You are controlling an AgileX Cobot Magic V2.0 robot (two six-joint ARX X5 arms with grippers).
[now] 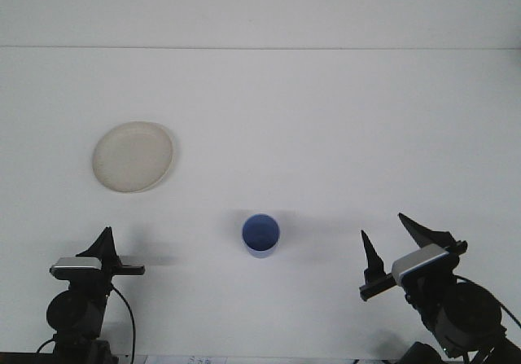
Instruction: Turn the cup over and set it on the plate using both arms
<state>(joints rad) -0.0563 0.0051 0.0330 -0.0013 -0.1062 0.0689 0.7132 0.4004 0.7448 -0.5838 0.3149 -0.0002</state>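
From the front, the blue cup (260, 235) stands mouth-up alone on the white tabletop (326, 120), well apart from the plate (133, 156) at far left. The right hand (394, 244) gapes wide, empty; the left hand (104, 248) is closed, empty too. A careless pinch could tip the light cup. Nothing blocks the way.

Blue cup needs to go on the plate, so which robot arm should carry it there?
Probably the left. The plate lies on the left side, beyond the left claw. The upright blue cup sits between both; the right claw is farther from the plate.
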